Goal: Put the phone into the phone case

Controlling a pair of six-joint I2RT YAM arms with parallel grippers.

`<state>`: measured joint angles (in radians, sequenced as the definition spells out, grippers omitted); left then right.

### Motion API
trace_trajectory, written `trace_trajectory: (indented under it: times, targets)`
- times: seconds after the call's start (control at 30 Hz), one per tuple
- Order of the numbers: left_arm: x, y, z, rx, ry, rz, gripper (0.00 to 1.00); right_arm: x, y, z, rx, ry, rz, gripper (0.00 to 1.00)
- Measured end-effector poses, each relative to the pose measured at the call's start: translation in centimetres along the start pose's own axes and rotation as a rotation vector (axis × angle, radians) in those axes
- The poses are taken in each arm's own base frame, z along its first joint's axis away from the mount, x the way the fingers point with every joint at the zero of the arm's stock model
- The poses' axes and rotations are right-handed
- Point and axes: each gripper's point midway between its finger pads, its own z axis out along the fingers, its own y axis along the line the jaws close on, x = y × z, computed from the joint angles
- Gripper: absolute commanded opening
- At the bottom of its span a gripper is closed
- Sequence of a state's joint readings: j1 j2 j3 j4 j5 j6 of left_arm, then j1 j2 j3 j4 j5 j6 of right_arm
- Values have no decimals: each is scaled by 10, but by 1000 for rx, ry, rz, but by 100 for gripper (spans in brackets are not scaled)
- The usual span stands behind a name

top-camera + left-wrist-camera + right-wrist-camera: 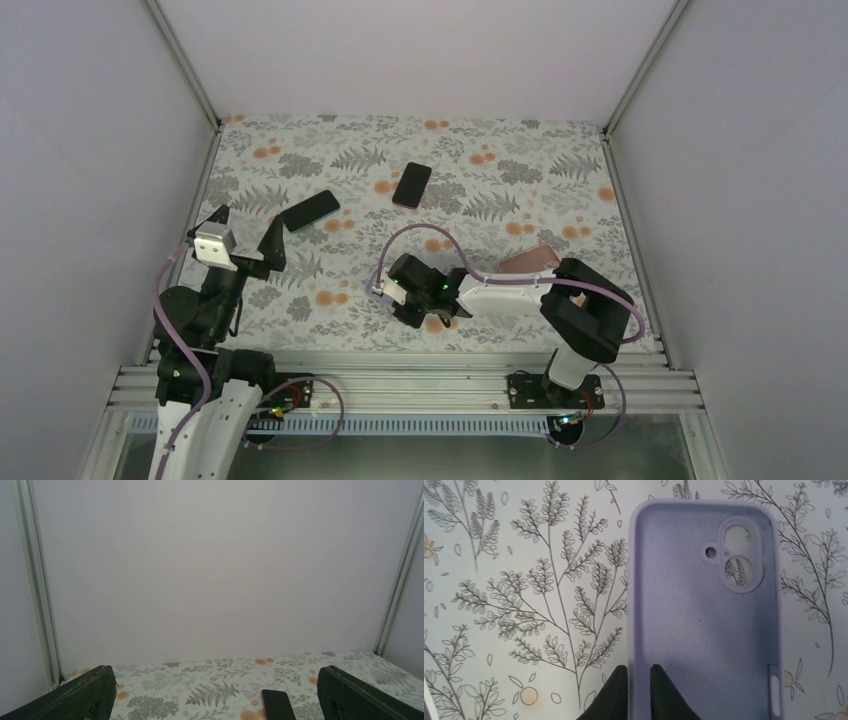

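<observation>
While right claw (639, 674) pinches rim, lilac case (704, 620) lies hollow-side up

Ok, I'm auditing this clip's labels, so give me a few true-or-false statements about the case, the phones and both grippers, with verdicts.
1. The right gripper pinches one side wall of the lavender phone case. True.
2. A phone already sits in the case. False: it is empty, and the pattern of the table shows through its camera holes.
3. The left gripper is open. True.
4. The left gripper grips a phone. False: the dark phone lies on the table ahead of its fingers, untouched.
</observation>
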<state>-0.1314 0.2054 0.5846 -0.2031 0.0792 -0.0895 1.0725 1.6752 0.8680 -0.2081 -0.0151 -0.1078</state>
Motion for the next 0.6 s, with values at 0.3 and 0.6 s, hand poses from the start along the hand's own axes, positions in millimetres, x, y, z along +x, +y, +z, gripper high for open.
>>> trace_trajectory:
  times: [0.3,0.6]
  targets:
    - [-1,1,-1,-4,-5,0,100,13,-4,0,72,60,-15,44]
    - [-2,3,-2,-16,-9,1,100,20,-20,-19,191,81,17,57]
